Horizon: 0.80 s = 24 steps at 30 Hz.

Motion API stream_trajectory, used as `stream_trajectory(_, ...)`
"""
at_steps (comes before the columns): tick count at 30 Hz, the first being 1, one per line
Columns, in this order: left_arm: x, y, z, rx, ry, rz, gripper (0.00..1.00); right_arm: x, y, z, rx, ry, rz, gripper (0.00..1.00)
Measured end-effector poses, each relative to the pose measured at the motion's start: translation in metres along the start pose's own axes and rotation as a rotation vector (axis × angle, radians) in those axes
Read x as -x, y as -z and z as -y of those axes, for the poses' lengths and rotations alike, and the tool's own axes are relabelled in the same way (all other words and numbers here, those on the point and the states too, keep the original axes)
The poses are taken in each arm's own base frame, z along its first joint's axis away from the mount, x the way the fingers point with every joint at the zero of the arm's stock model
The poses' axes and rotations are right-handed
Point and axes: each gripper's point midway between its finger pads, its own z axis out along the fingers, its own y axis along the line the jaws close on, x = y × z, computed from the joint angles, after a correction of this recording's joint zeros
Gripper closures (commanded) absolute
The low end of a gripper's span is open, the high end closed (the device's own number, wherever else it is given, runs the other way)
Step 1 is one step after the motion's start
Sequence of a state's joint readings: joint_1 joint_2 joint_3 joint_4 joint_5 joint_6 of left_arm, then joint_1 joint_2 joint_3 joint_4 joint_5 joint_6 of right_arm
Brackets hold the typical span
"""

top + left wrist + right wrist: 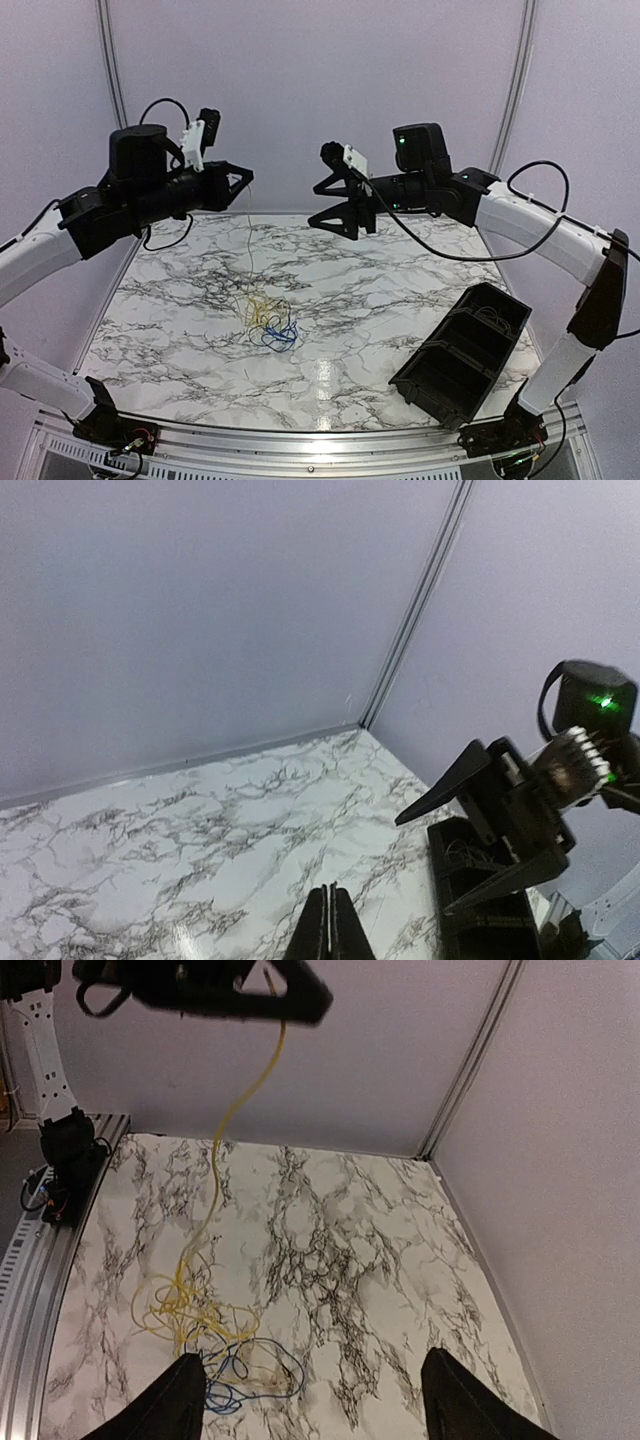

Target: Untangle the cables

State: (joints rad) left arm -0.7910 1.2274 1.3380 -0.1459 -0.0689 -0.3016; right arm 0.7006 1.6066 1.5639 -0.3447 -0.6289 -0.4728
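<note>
Marble tabletop (400,280), plain grey walls, black bin (465,350) at lower right of the overhead frame. Cables lie as one clump just left of centre. The yellow cable (255,308) loops at its upper left, and the blue cable (280,336) is tangled in at lower right; can't make out any black wire. Left gripper (246,179) is high at upper left, pinched closed on one yellow strand that hangs down to the clump. Right gripper (318,207) hovers at upper centre, spread wide, holding nothing. My read: the step is pulling yellow free of blue. Best done by dropping the right gripper onto the blue loops to pin them, then raising the left slowly and straight up. If blue rises too, stop and re-grip nearer the crossing. Risk: the thin strand slips out of the pinch.
</note>
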Motion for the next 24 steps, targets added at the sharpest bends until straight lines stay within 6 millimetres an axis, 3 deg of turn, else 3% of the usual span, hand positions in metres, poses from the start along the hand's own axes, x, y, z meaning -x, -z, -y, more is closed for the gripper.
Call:
stream_trajectory(3,-0.041,-0.023,-0.010,0.028,0.013,-0.108,1.00,0.007,-0.027,-0.012,0.056,-0.010,0.015,0.20)
stream_trajectory(5,-0.056,-0.029,-0.014,0.037,0.023,-0.151,1.00,0.002,-0.052,-0.019,0.097,-0.028,0.005,0.20)
stream_trajectory(9,-0.053,-0.027,-0.012,0.031,0.045,-0.142,1.00,-0.020,-0.091,-0.031,0.161,-0.092,-0.028,0.21)
stream_trajectory(13,-0.047,-0.024,-0.010,0.021,0.054,-0.123,1.00,-0.034,-0.111,-0.035,0.194,-0.157,-0.040,0.28)
stream_trajectory(15,-0.046,-0.024,-0.010,0.021,0.059,-0.121,1.00,-0.032,-0.116,-0.032,0.197,-0.176,-0.028,0.41)
stream_trajectory(19,-0.046,-0.024,-0.009,0.020,0.070,-0.121,1.00,-0.016,-0.121,-0.027,0.208,-0.185,0.024,0.93)
stream_trajectory(20,-0.046,-0.024,-0.009,0.020,0.070,-0.120,0.98,-0.012,-0.121,-0.026,0.210,-0.185,0.033,1.00)
stream_trajectory(23,-0.044,-0.023,-0.010,0.023,0.068,-0.112,0.42,-0.007,-0.123,-0.023,0.207,-0.202,0.046,1.00)
stream_trajectory(24,-0.044,-0.021,-0.011,0.029,0.064,-0.106,0.33,-0.007,-0.123,-0.023,0.207,-0.205,0.046,1.00)
